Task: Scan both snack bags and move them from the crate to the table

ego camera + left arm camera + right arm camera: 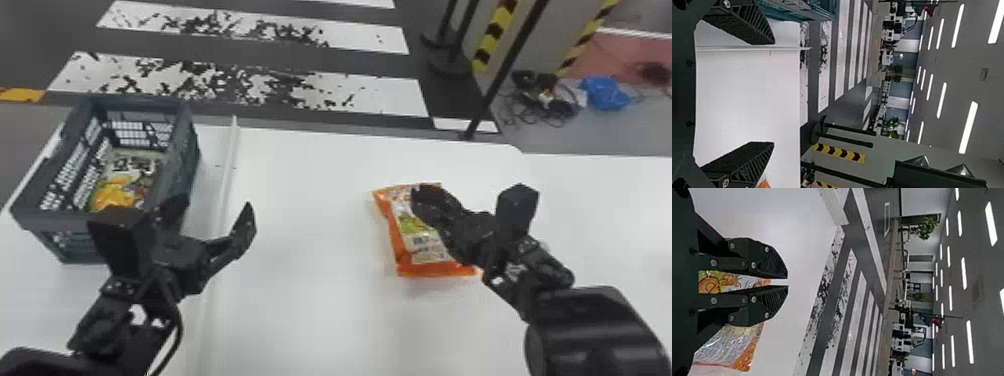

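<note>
In the head view, my left gripper (215, 207) is just right of the crate's near end, its two fingers spread wide with nothing between them. The left wrist view has the left gripper (773, 93) open too. Inside the dark crate (187, 130) lies a green and yellow snack bag (117, 192). An orange snack bag (405, 250) rests on the table, partly covered by my right gripper (420, 196). Seen in the right wrist view, the right gripper (788, 282) is closed to a narrow slit, and the orange bag (730, 346) lies beyond its fingers, not gripped.
A thin raised strip (227, 175) runs along the white table (310, 200) between the crate and the orange bag. Past the table's far edge are a black pole (500, 75) and striped floor. A blue bag (605, 93) and cables lie on the floor at the far right.
</note>
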Robot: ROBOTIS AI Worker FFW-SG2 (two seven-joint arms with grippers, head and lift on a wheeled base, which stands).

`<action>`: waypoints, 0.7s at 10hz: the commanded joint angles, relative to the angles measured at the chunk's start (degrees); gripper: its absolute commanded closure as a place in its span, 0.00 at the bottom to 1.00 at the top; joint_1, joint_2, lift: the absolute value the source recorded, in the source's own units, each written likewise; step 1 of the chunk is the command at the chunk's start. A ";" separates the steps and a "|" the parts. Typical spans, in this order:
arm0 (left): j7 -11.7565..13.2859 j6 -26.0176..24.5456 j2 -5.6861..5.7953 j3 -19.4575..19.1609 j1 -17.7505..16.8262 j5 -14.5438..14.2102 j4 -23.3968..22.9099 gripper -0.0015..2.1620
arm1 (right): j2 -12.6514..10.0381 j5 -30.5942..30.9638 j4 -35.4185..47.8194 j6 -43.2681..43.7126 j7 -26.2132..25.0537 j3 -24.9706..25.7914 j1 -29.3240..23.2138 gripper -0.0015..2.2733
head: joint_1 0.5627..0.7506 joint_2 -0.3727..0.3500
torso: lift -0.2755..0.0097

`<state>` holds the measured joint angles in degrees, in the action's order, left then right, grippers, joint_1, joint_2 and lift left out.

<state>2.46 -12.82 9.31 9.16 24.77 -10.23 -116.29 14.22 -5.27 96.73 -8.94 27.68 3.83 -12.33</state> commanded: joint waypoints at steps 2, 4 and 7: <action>0.18 0.03 0.27 -0.37 0.28 0.83 -0.96 0.04 | -1.04 -3.34 6.10 -2.80 -0.17 4.96 -4.63 0.07 | 0.70 0.34 | 0.66; 0.88 -0.15 0.45 -0.90 0.55 0.83 -2.10 0.04 | -2.27 -5.89 8.57 -2.63 -0.44 9.80 -8.68 0.06 | 0.70 0.31 | 0.66; 0.88 -0.15 0.36 -2.22 1.78 0.83 -2.10 0.04 | -2.79 -7.30 8.65 -3.33 -0.70 15.60 -11.58 0.06 | 0.70 0.21 | 0.66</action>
<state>3.34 -12.97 9.66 7.27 26.24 -9.40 -118.38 11.45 -12.75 105.69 -12.14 26.98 18.20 -23.45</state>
